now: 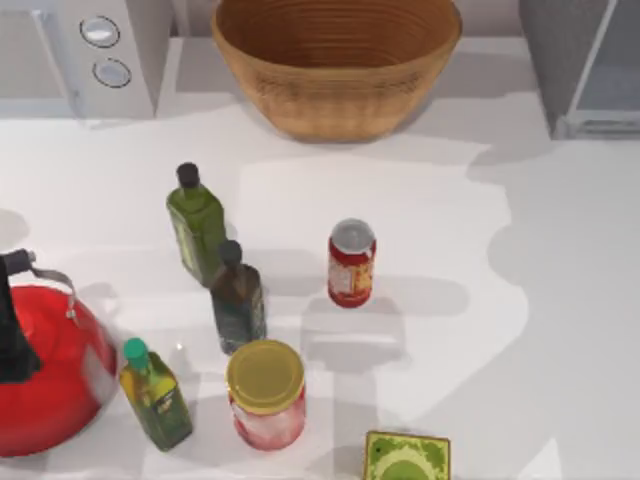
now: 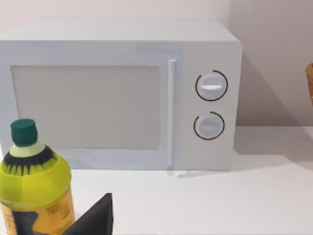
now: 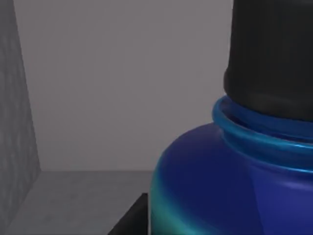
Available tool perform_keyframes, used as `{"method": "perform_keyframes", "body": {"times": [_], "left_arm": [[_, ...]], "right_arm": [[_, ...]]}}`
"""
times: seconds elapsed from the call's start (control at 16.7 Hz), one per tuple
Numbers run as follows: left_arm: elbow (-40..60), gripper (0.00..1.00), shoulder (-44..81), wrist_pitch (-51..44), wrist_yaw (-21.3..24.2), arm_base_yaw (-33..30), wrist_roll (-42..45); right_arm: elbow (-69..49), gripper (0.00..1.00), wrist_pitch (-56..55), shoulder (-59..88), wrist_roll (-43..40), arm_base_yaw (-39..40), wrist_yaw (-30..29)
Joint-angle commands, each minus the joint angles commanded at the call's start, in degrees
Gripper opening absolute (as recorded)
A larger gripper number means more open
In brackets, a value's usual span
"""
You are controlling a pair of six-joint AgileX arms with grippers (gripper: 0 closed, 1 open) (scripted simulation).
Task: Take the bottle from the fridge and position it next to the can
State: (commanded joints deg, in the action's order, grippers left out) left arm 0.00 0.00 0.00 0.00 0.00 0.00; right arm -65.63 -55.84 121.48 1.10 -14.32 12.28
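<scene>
The right arm's wrist camera sits close against the bottle (image 3: 234, 186), which stands on a grey floor between plain grey walls, the inside of a grey box. Its blue shoulder curves smooth and glossy, shading to turquoise lower down, with a raised blue ring under the matte black cap (image 3: 271, 54). A dark wedge of the right gripper's finger (image 3: 129, 220) shows just beside the bottle's lower side; whether the jaws are apart or clamped on it cannot be told. The left arm's wrist camera looks across the counter (image 2: 205, 200) at the white microwave (image 2: 122, 93), boxy, with a pale door panel, a slim vertical handle and two round knobs; one dark fingertip (image 2: 98, 218) of the left gripper shows near a yellow-green oil bottle (image 2: 34, 188) with a green cap, and the state of those jaws cannot be told either. From above, the red can (image 1: 351, 263) with its silver top stands upright near the middle of the white counter, apart from two darker oil bottles (image 1: 197, 224) to its left. The grey fridge (image 1: 585, 65) with its pale glass door stands at the far right corner, beside a ribbed woven basket (image 1: 335, 70). A yellow-lidded jar (image 1: 266, 395) and a red kettle (image 1: 45, 370) stand nearer.
</scene>
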Motion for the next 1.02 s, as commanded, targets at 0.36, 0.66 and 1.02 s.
{"method": "perform_keyframes", "body": {"times": [0.36,0.66,1.02], "left_arm": [[0.0,1.00,0.0,0.0,0.0,0.0,0.0],[0.0,1.00,0.0,0.0,0.0,0.0,0.0],[0.0,1.00,0.0,0.0,0.0,0.0,0.0]], "right_arm": [[20.7,0.00,-8.0,-11.5,-0.1,-2.4,2.6],[24.1,0.00,-9.9,-14.2,-0.2,-3.0,3.1],[24.8,0.00,-12.1,-13.3,-0.1,0.6,-0.5]]}}
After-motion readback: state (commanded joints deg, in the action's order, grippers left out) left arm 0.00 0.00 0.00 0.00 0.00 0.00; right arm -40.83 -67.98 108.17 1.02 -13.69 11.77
